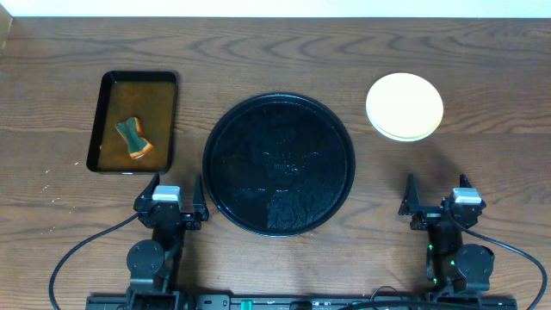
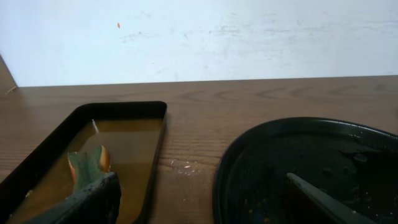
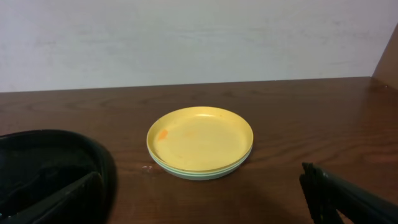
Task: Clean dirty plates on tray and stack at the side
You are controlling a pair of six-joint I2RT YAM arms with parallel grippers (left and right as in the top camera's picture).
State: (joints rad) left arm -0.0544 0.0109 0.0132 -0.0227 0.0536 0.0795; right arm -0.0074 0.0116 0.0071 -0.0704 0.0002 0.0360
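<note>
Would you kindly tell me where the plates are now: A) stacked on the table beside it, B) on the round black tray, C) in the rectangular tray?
A: the plates stand stacked, yellow on top, on the table right of the round tray, which holds none.

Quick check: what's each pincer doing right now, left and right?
Left pincer: open, holding nothing.
Right pincer: open, holding nothing.
</note>
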